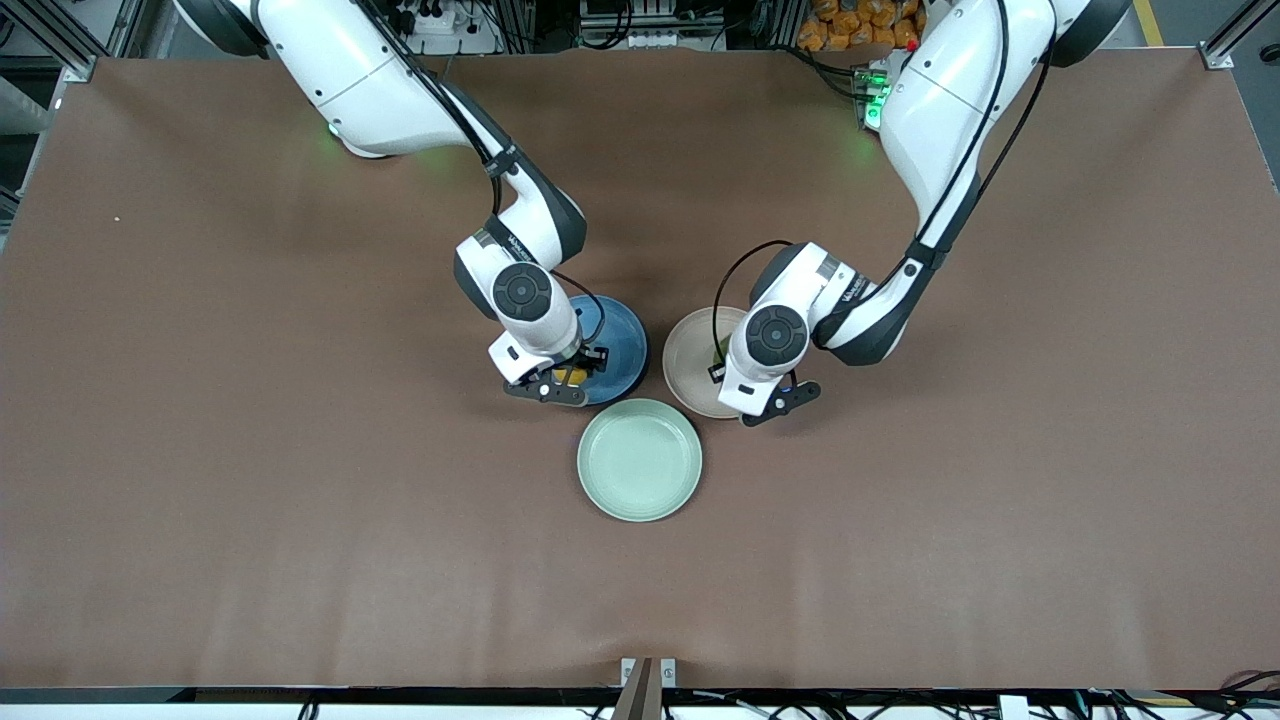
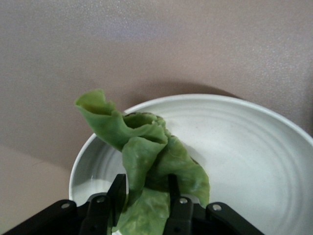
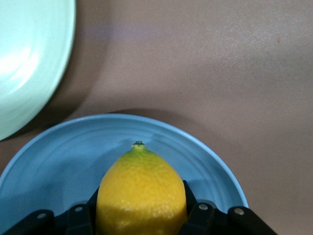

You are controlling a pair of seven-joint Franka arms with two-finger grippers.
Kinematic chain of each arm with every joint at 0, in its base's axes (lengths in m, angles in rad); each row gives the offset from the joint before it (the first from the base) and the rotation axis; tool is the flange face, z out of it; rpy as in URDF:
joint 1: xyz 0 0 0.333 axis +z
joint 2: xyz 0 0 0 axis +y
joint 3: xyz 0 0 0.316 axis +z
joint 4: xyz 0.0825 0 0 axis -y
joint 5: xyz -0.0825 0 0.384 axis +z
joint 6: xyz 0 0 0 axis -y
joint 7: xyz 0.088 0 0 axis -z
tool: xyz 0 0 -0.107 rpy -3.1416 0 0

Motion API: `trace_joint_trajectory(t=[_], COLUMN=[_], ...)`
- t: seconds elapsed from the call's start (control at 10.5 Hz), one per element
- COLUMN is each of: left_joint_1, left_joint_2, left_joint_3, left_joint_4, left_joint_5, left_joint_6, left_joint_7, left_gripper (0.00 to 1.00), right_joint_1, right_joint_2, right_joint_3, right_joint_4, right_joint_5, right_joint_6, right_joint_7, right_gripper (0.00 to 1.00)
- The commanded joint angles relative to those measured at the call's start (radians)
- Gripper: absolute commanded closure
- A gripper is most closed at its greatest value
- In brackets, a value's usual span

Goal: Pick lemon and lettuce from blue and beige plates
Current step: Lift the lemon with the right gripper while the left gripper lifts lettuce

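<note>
A yellow lemon [image 3: 141, 181] sits between the fingers of my right gripper [image 3: 141, 196], over the blue plate [image 3: 63, 152]; both fingers press its sides. In the front view the right gripper [image 1: 565, 380] is at the edge of the blue plate [image 1: 622, 345] nearer the camera, and a bit of lemon [image 1: 571, 375] shows under it. My left gripper [image 2: 145, 180] is closing on a crumpled green lettuce leaf [image 2: 146, 142] over the beige plate [image 2: 244, 147]. In the front view the left hand covers the left gripper, above the beige plate [image 1: 688, 360].
An empty light green plate [image 1: 640, 460] lies nearer the camera, between and close to the two other plates; its rim shows in the right wrist view [image 3: 29, 58]. Brown table mat [image 1: 300, 500] lies all around.
</note>
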Motion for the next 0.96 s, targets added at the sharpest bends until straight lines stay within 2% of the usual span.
trace_joint_trajectory(t=[0.0, 0.19, 0.48, 0.67, 0.86], left_joint_1=[-0.016, -0.016, -0.016, -0.016, -0.014], left_joint_2=[0.01, 0.009, 0.007, 0.001, -0.02], left_joint_3=[0.011, 0.011, 0.01, 0.01, 0.011], left_joint_4=[0.019, 0.021, 0.042, 0.073, 0.105], left_joint_5=[0.031, 0.028, 0.028, 0.024, 0.027], left_joint_6=[0.003, 0.003, 0.003, 0.0, -0.032], left_joint_7=[-0.035, -0.06, -0.104, -0.127, -0.147], left_gripper=[0.68, 0.78, 1.0, 1.0, 1.0], right_joint_1=[-0.011, -0.037, -0.109, -0.153, -0.175], right_joint_2=[-0.027, -0.078, -0.163, -0.219, -0.272], right_joint_3=[0.011, 0.011, 0.005, -0.021, -0.099], right_joint_4=[0.03, 0.046, 0.035, -0.003, -0.075], right_joint_5=[-0.007, -0.006, 0.03, 0.024, 0.016], right_joint_6=[-0.055, -0.153, -0.283, -0.334, -0.327], right_joint_7=[0.023, 0.003, -0.182, -0.302, -0.457], right_gripper=[0.71, 0.71, 0.71, 0.71, 0.7])
